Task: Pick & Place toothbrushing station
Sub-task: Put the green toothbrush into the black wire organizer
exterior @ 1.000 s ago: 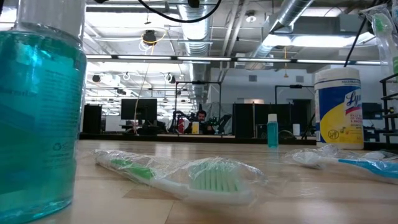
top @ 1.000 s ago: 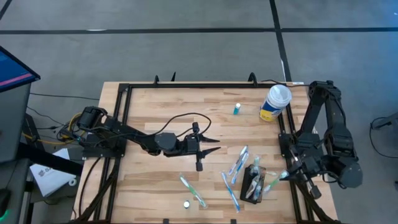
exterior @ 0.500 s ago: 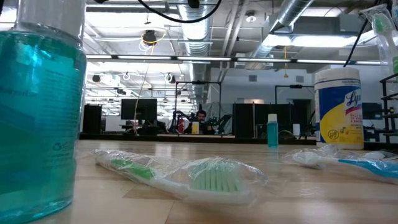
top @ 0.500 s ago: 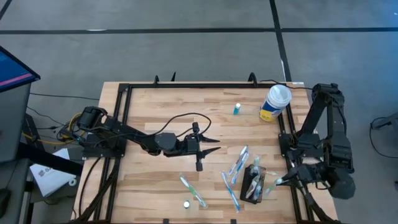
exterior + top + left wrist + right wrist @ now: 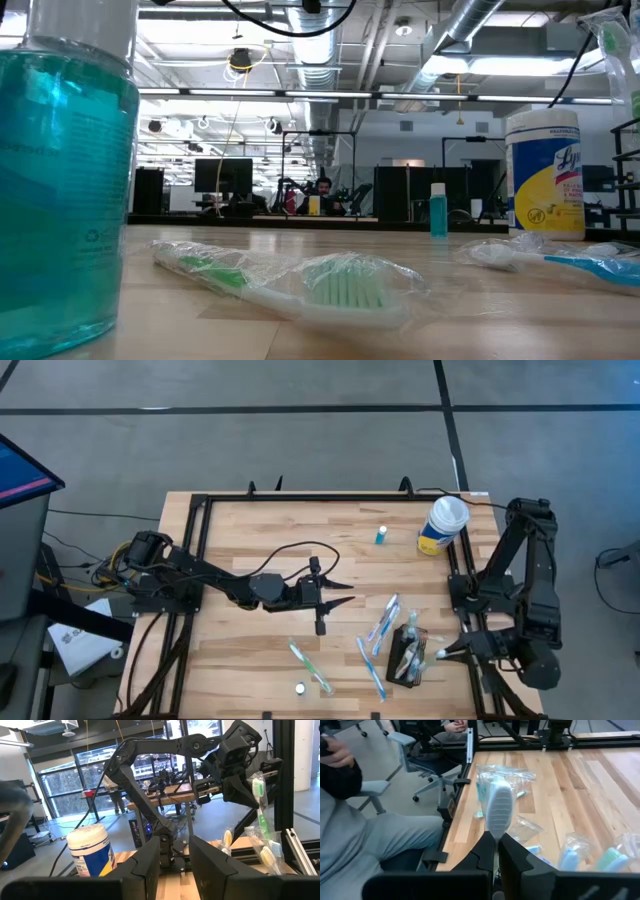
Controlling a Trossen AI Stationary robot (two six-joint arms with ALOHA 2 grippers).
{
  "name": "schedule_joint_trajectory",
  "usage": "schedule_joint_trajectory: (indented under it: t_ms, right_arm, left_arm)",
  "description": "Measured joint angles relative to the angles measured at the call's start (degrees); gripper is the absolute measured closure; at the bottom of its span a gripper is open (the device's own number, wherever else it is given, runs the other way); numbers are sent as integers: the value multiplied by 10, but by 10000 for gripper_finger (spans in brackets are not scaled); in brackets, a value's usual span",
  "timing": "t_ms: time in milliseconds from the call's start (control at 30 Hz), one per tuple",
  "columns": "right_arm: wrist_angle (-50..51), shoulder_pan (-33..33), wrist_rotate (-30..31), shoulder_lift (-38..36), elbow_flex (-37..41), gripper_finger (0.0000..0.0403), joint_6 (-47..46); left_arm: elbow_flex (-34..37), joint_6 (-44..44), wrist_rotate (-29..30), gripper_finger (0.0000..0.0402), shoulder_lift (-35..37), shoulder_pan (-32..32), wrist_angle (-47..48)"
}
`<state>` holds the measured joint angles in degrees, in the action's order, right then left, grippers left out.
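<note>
The right gripper [image 5: 447, 652] has its jaws clamped on a wrapped toothbrush [image 5: 499, 810], just right of the toothbrushing station [image 5: 404, 656]. It is far nearer than the left gripper [image 5: 335, 600], whose jaws stand half-open mid-surface and empty.

We see an open-plan robotics lab: exposed ceiling ducts [image 5: 470, 40], desks with monitors [image 5: 222, 178], a metal-framed wooden table [image 5: 290, 530], a person seated beside it [image 5: 365, 827].
</note>
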<state>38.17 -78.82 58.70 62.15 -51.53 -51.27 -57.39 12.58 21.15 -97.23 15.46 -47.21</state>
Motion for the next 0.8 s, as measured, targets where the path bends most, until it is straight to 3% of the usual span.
schedule_joint_trajectory:
  t_ms: [800]
  right_arm:
    - [-31,12,-13,39,0,401,7]
  left_arm:
    - [0,0,0,303,0,0,12]
